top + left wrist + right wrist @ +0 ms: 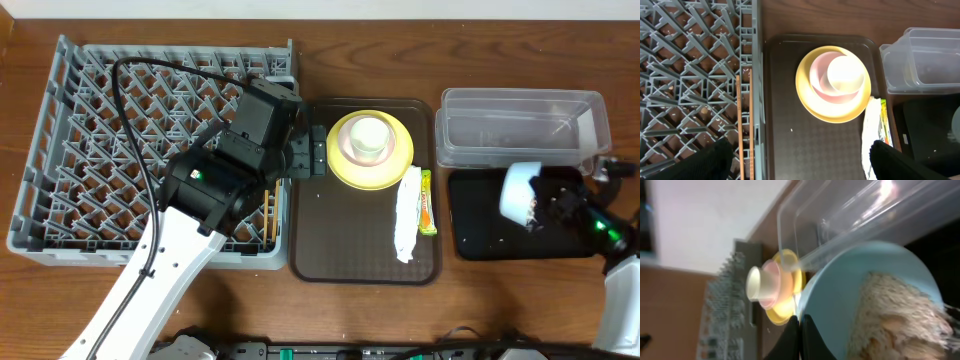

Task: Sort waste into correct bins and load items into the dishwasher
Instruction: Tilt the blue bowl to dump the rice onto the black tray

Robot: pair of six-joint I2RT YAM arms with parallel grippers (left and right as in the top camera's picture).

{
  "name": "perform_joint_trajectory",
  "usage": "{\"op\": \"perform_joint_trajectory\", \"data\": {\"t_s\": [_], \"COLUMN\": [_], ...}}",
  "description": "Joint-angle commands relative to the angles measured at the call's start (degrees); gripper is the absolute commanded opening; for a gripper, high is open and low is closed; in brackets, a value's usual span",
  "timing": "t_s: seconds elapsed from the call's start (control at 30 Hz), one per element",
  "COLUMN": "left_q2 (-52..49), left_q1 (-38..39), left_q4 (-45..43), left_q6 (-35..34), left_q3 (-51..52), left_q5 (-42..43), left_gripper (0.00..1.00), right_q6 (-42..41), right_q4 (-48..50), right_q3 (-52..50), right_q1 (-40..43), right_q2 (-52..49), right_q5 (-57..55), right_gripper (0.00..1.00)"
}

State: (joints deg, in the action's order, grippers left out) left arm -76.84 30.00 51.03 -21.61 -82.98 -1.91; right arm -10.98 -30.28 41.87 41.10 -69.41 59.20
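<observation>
Early days tbh: chopsticks (738,125) are in the grey dish rack (60,150) at left, right gripper (800,330) is clamped on the tilted light blue bowl (840,295) of rice scraps (895,310) over the black tray (480,240), left gripper (318,150) hangs wide open and empty, and the yellow plate (345,170), wrapper (407,212) and packet (427,200) are unsorted mid-frame.

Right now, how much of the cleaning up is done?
Done: a chopstick lies in the rack. In hand: the right gripper holds the blue bowl, rice inside, tilted over the black tray. Left to do: the plate, pink bowl and cup sit stacked on the brown tray, with the wrapper and packet beside them. The left gripper is open near the plate, holding nothing.
</observation>
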Motion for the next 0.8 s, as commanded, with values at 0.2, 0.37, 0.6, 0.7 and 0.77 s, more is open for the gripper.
{"op": "perform_joint_trajectory", "data": {"t_s": [0.2,0.37,0.6,0.7,0.77], "left_q2": [0.11,0.11,0.11,0.11,0.11], "left_q1": [-0.15,-0.15,-0.15,-0.15,-0.15], "left_q4": [0.13,0.13,0.13,0.13,0.13], "left_q6": [0.11,0.11,0.11,0.11,0.11], "left_q3": [-0.50,-0.50,-0.50,-0.50,-0.50], "left_q5": [-0.94,-0.94,-0.94,-0.94,-0.94], "left_gripper": [0.90,0.91,0.90,0.90,0.90], "right_q6": [-9.90,-16.39,-18.05,-18.10,-19.34], "right_q4": [17.84,21.84,23.65,24.09,25.35], "right_q3": [-10.64,-11.30,-11.30,-11.34,-11.32], "right_q1": [12.50,15.15,15.12,15.10,15.12], "right_q2": [-4.98,-7.32,-7.39,-7.39,-7.39], "right_q5": [18.67,21.64,24.30,23.80,23.85], "right_gripper": [0.01,0.01,0.01,0.01,0.01]}}
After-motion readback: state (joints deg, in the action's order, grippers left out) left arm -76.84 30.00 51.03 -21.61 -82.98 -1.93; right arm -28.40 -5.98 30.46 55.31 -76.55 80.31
